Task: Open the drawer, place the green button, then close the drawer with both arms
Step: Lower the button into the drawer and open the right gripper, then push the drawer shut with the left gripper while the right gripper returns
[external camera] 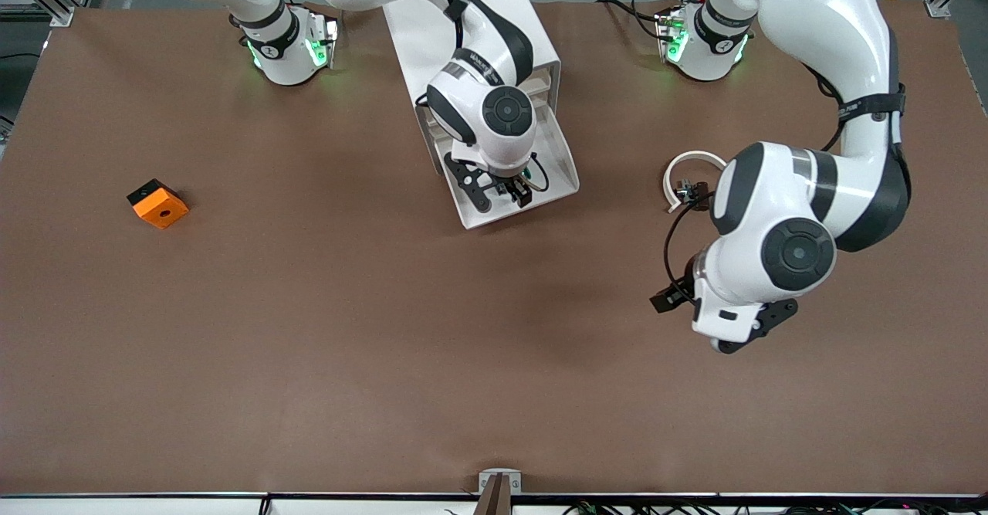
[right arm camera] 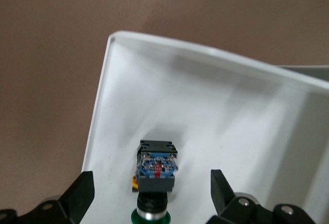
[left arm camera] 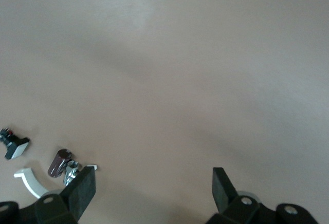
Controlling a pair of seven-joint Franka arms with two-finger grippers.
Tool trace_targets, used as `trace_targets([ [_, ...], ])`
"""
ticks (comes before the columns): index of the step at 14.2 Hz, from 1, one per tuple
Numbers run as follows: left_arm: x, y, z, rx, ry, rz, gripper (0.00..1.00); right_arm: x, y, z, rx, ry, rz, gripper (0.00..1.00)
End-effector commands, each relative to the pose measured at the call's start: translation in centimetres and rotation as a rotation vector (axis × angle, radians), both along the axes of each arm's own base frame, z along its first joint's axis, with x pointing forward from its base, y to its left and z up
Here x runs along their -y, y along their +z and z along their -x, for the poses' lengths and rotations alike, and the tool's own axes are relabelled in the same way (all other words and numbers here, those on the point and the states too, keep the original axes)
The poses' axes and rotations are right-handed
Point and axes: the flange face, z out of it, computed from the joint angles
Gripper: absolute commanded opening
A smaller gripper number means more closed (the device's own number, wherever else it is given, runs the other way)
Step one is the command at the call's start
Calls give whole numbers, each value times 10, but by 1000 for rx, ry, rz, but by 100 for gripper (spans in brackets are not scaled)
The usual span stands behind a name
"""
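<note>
A wide brown desk (external camera: pixel 309 330) with a soft, dull top is being shown, and grey floor and metal frame bars are being seen around its edges. The white boxy cabinet (external camera: pixel 463 44) is standing between the two arm bases, and everything is being placed from it.

The drawer (external camera: pixel 559 171), a shallow white tray with smooth, slightly shiny walls, is being left pulled out from the bottom of the cabinet, toward the front camera. The button (right arm camera: pixel 156 175) is lying inside the drawer on its white floor. Its round green cap, silver ring and dark blocky body with a blue and red patch are being seen in the right wrist view.

The right tool (external camera: pixel 502 189) is being held just above the drawer, right over the button. Its black fingers are being kept spread wide, with the button between them but not being touched.

The left tool (external camera: pixel 722 322) is being held over bare desk, toward the left arm's end from the cabinet, with its fingers spread and nothing in them. That arm is moving.

A white curved piece (external camera: pixel 687 175) and small dark and shiny parts (left arm camera: pixel 61 163) are lying on the desk near the left arm. An orange cube (external camera: pixel 158 204) with a round hole is lying well apart from the cabinet, toward the right arm's end.
</note>
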Motion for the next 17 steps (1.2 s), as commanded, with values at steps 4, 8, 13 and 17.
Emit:
trace_targets([
  [4, 92, -84, 46, 41, -164, 42, 100, 103, 155, -28, -62, 139, -34, 100],
  [8, 126, -151, 95, -35, -227, 67, 100, 200, 227, -46, -87, 356, -79, 100],
  [13, 178, -202, 163, -148, -318, 48, 100, 333, 276, -77, -46, 628, -123, 100],
  [17, 204, -204, 195, -210, -299, 110, 100, 427, 282, -99, -26, 758, -174, 100],
])
